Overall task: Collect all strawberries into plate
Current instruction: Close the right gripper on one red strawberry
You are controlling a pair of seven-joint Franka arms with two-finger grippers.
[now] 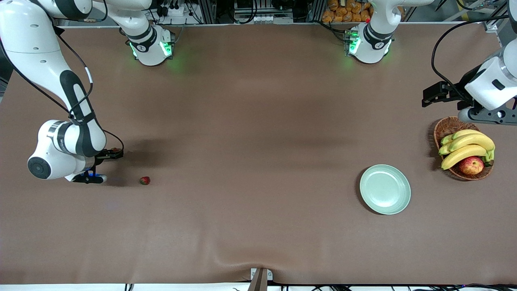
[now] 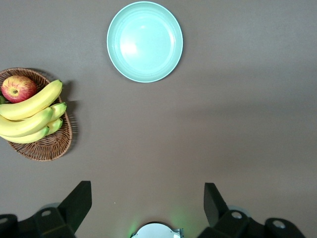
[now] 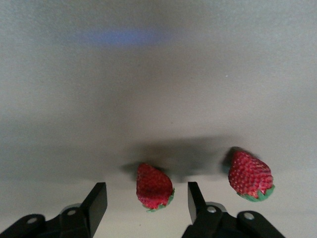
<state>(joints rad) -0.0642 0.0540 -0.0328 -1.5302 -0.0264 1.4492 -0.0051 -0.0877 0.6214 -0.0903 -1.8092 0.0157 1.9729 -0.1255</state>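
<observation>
My right gripper (image 3: 146, 199) is low over the table at the right arm's end, open. One strawberry (image 3: 154, 186) lies on the cloth between its fingers, with a gap on each side. A second strawberry (image 3: 250, 176) lies just outside one finger; in the front view this strawberry (image 1: 144, 180) sits beside the right gripper (image 1: 93, 178), whose hand hides the first one. The pale green plate (image 1: 385, 189) (image 2: 144, 41) is empty, toward the left arm's end. My left gripper (image 2: 148, 206) (image 1: 486, 115) hangs open and empty high over bare cloth, waiting.
A wicker basket (image 1: 447, 127) (image 2: 47, 146) with bananas (image 1: 466, 147) and an apple (image 1: 471, 165) stands beside the plate, toward the left arm's end. A wide stretch of brown cloth separates the strawberries from the plate.
</observation>
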